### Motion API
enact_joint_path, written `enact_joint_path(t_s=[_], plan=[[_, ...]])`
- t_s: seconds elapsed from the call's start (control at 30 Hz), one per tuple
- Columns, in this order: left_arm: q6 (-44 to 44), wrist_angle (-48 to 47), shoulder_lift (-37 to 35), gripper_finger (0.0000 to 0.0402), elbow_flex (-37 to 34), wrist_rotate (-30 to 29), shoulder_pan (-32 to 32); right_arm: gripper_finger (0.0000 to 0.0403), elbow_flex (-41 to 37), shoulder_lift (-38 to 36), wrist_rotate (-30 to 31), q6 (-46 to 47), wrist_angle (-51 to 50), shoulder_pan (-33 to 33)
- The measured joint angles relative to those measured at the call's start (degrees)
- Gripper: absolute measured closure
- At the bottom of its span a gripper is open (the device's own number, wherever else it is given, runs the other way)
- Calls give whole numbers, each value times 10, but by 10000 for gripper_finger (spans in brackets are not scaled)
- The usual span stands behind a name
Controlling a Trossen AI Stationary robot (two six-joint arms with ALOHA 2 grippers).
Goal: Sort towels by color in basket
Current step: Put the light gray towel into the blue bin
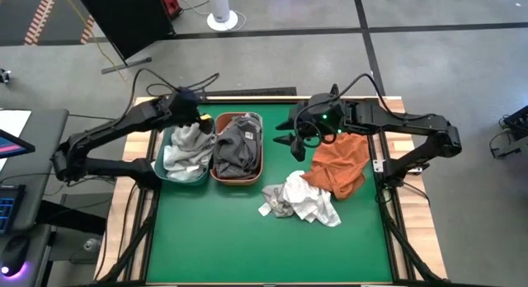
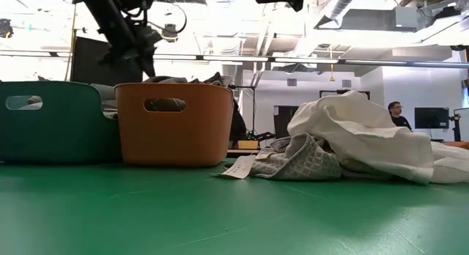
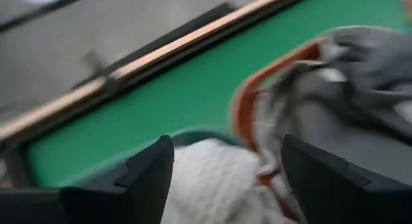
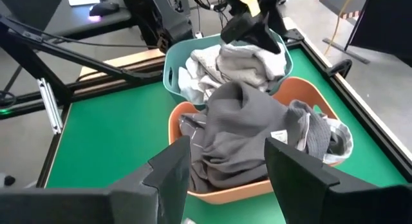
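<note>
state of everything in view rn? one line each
left pincer: open, empty, over the teal basket
right pincer: open, empty, beside the orange basket
teal basket: holds light towels, piled above the rim
orange basket: holds dark grey towels, heaped
rust towel: crumpled on the mat, unsorted
white towel: crumpled on the mat
checked towel: crumpled beside the white towel

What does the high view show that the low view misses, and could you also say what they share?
Only the high view shows the rust orange towel under the right arm and the open right gripper.

Only the low view shows a person in the room behind.

Both show the teal basket, the orange basket and the white towels on the green table.
</note>
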Motion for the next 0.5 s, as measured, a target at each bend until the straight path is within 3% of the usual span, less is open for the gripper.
enact_joint_path(t_s=[0.13,0.3,0.4,0.5], plan=[[78,25,24,134,0,52,0,179,0,0,0,14,2,1],[84,-16,76,136,0,56,4,179,0,0,0,29,-1,5],[66,-59,105,136,0,48,7,179,0,0,0,31,-5,10],[55,-85,130,136,0,4,11,179,0,0,0,35,-8,15]])
